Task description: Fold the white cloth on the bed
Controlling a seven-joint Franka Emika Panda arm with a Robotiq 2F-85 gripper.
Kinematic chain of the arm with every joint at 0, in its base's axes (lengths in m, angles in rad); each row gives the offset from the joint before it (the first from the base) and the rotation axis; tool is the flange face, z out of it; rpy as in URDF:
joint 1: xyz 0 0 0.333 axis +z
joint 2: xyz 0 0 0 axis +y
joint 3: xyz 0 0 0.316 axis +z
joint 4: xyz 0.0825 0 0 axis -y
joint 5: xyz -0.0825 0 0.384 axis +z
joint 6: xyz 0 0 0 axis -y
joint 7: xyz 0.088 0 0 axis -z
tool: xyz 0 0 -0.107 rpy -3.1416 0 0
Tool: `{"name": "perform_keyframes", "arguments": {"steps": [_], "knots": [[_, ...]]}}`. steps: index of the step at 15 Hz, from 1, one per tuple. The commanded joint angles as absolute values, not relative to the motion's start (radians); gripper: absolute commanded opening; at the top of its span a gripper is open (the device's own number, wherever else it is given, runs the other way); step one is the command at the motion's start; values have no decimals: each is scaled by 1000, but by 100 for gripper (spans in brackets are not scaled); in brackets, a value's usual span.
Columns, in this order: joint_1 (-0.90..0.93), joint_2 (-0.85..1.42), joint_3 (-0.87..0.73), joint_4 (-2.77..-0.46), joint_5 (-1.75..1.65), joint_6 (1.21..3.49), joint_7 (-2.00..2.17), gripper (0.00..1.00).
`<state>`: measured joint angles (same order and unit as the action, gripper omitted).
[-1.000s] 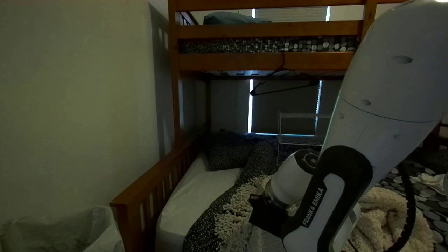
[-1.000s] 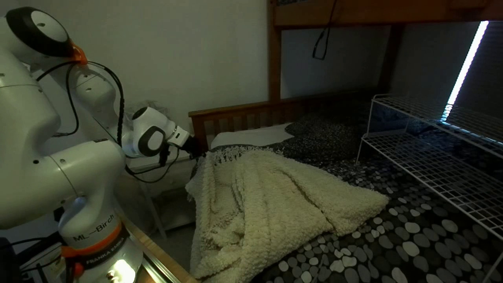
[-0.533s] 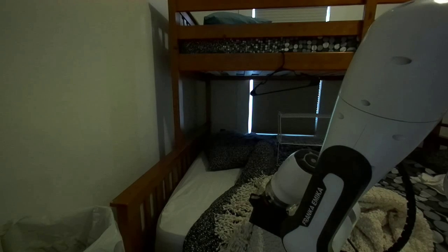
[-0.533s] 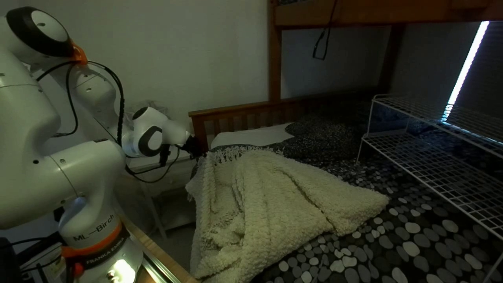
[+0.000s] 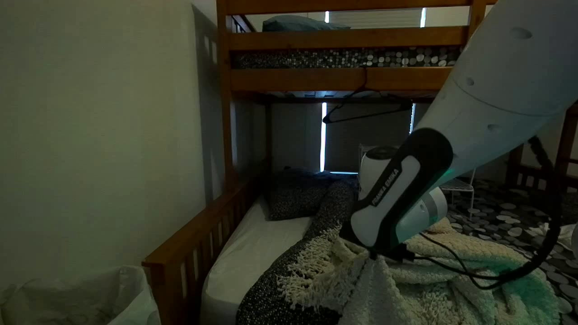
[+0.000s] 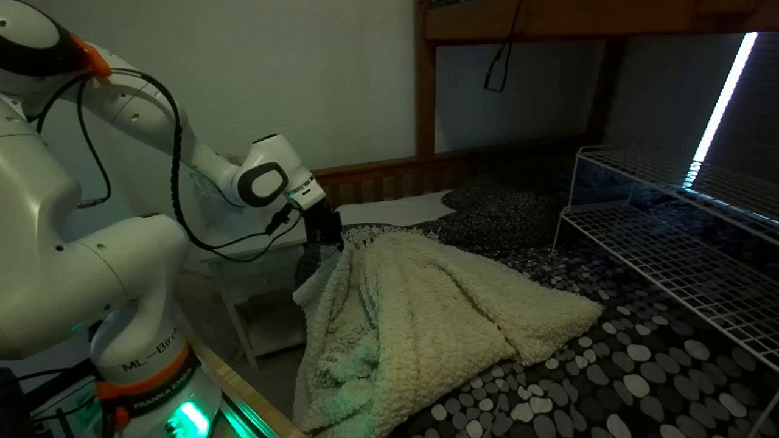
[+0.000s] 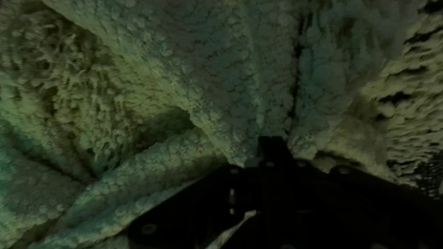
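Seemingly clenching a bunched ridge of the white cloth (image 6: 420, 310) near the railed corner of the bed (image 5: 185, 237)

Finding the white cloth lying rumpled over the dark patterned bedspread (image 6: 633, 383), at the end nearest the robot base (image 6: 155, 368), tapering to a point away from the railed edge and apparently sagging at the robot-side edge. Holding the gripper (image 6: 339, 244) tip-down inside the corner between those two edges, with jaws clenched, apparently, on a gathered pinch of fabric: sending folds fanning out from the fingertips (image 7: 271, 148) in the wrist view and, in an exterior view, rising to a small peak (image 5: 375, 280) beneath. Hiding the layers caught, so leaving one thickness or two impossible to tell.

Looking limp, soft and nubbly. Probably feeling light in a small pinch, yet dragging heavily once lifted broadly. Hardly threatening to slip, probably, given so much texture, and not seeming fragile, though perhaps snagging at the fringe (image 5: 311, 264) facing the railed edge.

Best taking hold deep, well inside the fringe, on a thick fold near an outer corner. Showing no neat crease, so seemingly sitting early in the folding. Probably calling next for lifting and carrying away from the railed edge, risking towing the whole heap along instead of turning one part over.
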<state>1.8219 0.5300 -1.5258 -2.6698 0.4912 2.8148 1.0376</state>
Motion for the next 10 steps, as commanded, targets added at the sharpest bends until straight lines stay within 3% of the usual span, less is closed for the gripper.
{"name": "perform_keyframes", "arguments": {"steps": [1,7,10], "knots": [[1945,535,-1798,-2591,445,2558,1012,1],[2110,734,-2218,-2524,638,2349,839,1],[2050,871,-2342,-2488,659,2229,769,1]]}}
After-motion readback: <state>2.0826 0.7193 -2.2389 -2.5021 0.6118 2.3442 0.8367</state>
